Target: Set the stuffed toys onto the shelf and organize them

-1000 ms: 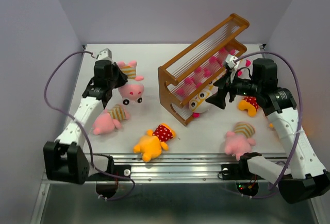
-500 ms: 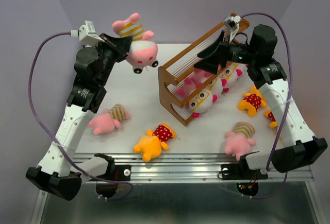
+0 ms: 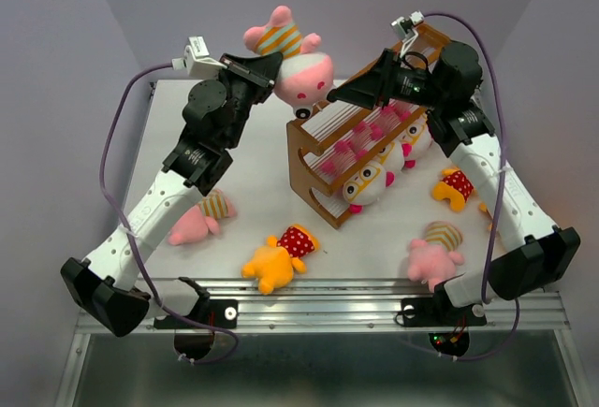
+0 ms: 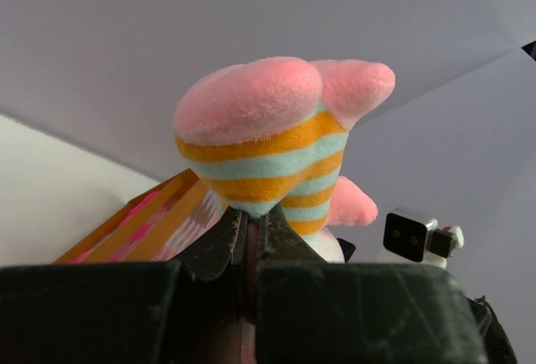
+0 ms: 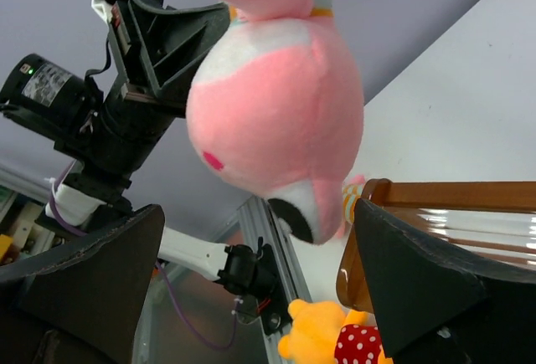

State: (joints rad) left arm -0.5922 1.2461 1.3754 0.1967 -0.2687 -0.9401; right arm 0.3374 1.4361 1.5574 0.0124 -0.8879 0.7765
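Left pincer (image 4: 254, 232) clamped on the striped shirt of a pink toy (image 3: 301, 78), aloft just above the left end of the shelf (image 3: 307, 156). Right pincer (image 3: 351, 89) spread wide, gripping nothing, raised over the shelf, facing that toy. On the lower tier, white-faced toys (image 3: 367, 182). Down on the desk (image 3: 262, 182), a yellow toy (image 3: 276, 259).

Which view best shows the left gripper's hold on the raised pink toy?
Left wrist: the left gripper pinches the pink toy by its striped shirt. Top external shows the toy whole near the shelf, the pinch tiny. Right wrist shows mostly its head.
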